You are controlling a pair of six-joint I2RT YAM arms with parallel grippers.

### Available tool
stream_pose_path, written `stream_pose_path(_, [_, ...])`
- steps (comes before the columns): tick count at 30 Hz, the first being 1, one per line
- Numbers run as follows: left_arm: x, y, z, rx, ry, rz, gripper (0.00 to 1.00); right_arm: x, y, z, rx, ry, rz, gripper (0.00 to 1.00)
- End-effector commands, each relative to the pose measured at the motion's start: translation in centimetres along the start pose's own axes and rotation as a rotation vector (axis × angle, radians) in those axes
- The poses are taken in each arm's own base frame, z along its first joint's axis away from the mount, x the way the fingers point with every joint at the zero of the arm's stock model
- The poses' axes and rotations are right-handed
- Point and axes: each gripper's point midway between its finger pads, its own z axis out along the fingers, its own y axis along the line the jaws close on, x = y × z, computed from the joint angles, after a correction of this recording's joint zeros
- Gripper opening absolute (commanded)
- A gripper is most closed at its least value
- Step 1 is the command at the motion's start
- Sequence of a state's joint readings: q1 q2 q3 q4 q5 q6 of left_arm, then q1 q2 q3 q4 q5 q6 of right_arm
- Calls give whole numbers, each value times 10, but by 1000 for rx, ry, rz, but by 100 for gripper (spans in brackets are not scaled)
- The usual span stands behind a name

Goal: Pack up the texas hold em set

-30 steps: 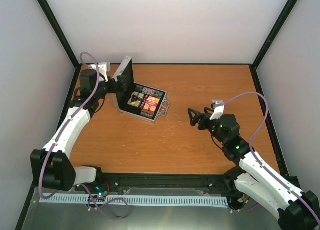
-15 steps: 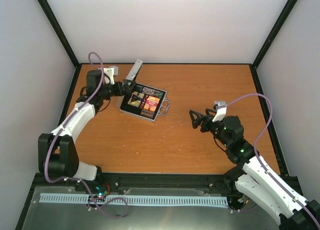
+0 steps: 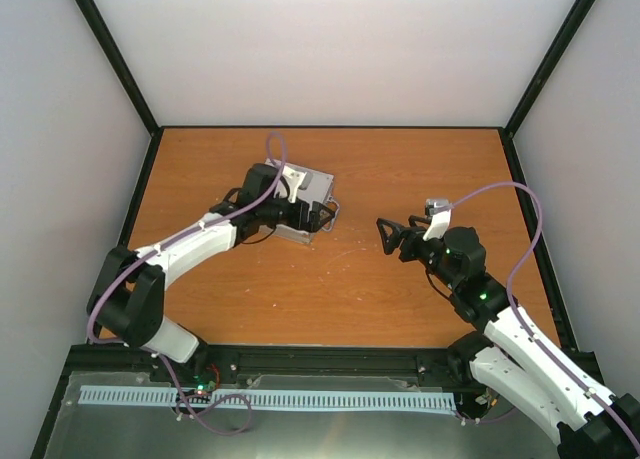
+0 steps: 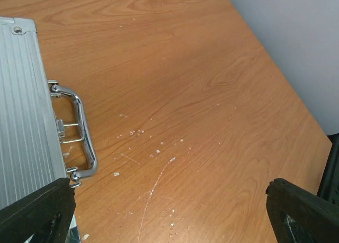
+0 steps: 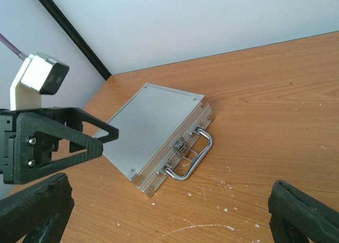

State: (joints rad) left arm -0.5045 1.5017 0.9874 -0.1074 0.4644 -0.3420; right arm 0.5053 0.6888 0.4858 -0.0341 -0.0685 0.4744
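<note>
Silver aluminium case [image 5: 153, 134] of the poker set is lying flat on the wooden table [image 3: 300, 289], toward the far left of centre, with its ribbed lid down so that none of the contents are showing. Its chrome handle [image 5: 193, 153] is facing the right-hand side of the table, and one small latch is sitting just inside the handle. Whether it is fastened is too small to tell.

The left gripper [image 3: 318, 217] is hovering over the handle edge of the case with its fingers spread wide and nothing between them. From the left wrist view one finger is hanging over the near corner of the lid, though I cannot tell if it is touching. The right gripper [image 3: 384, 236] is waiting well apart from the case on the right side, pointing toward it, also spread wide and holding nothing.

The case is looking rigid and boxy, and with chips inside it is probably fairly heavy for its size. Its metal skin is likely slippery under the fingers, so pinching the flat lid is looking unpromising. The handle is offering the surest hold for lifting. For pressing the latch shut, steadying the lid from above while the other arm is working the front edge seems sensible.
</note>
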Motion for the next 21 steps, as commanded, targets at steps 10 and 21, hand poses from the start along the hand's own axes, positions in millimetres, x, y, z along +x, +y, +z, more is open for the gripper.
stream_pose_path(10, [-84,34,-86,-93,-272,23,100,11,8,33,-44,103,57,100])
stream_pose_path(21, [-74,131,-59,-164,-200,-153,100,55,17,69,-94,294,120,100])
